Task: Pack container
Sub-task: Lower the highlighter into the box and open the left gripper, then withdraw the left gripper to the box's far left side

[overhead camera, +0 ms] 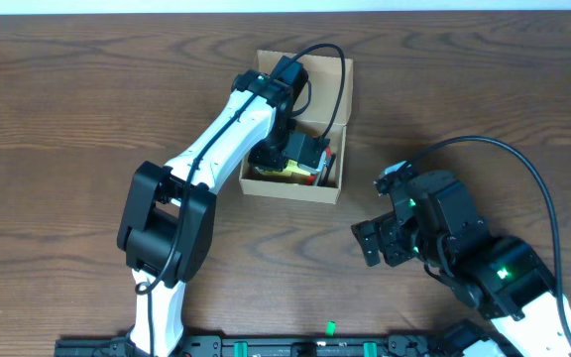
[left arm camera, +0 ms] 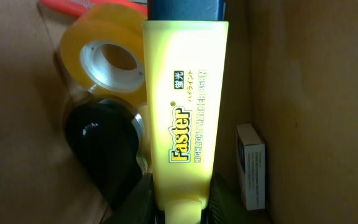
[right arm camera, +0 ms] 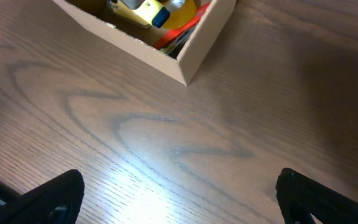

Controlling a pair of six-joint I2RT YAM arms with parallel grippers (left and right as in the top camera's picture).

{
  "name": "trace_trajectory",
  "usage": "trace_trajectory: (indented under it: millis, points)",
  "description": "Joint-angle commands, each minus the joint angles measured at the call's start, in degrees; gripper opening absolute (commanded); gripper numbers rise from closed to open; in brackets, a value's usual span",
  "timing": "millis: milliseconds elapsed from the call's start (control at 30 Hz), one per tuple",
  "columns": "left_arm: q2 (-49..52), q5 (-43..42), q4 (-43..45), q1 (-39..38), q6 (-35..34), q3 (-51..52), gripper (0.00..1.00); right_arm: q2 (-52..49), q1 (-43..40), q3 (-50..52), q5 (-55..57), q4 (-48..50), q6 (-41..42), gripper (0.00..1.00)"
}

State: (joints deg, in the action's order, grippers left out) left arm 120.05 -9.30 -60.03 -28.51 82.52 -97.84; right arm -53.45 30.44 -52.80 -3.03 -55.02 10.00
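The tan cardboard container (overhead camera: 334, 119) stands at the table's middle back, and its near corner shows in the right wrist view (right arm camera: 194, 53). My left gripper (left arm camera: 179, 199) reaches down inside it, shut on a yellow Faster highlighter (left arm camera: 185, 106) with a dark blue cap. A yellow tape roll (left arm camera: 107, 53), a black rounded object (left arm camera: 104, 146) and a small white box (left arm camera: 252, 162) lie inside beside the highlighter. My right gripper (right arm camera: 179, 193) is open and empty above bare table, right of the container (overhead camera: 385, 238).
An orange-red item (left arm camera: 73, 7) lies at the container's right inside edge. The wooden table (overhead camera: 57, 129) extends on all sides. A black rail (overhead camera: 295, 347) runs along the front edge.
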Motion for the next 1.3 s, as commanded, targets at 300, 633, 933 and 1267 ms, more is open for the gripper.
trace_trajectory:
  millis: [300,633,933,1267]
  points:
    - [0.59,-1.27,-0.28,0.46,-2.01,0.35,0.4,0.31,-0.5,-0.33,-0.02,-0.04,-0.68,0.99]
    - [-6.36,-0.83,4.48,0.46,-5.46,0.13,0.21,0.31,-0.5,-0.33,-0.02,-0.04,-0.68,0.99]
    - [-17.31,3.72,4.59,0.55,-9.73,0.13,0.06,0.31,-0.5,-0.33,-0.02,-0.04,-0.68,0.99]
    - [-25.51,9.16,12.39,11.72,-33.35,0.13,0.06,0.31,-0.5,-0.33,-0.02,-0.04,-0.68,0.99]
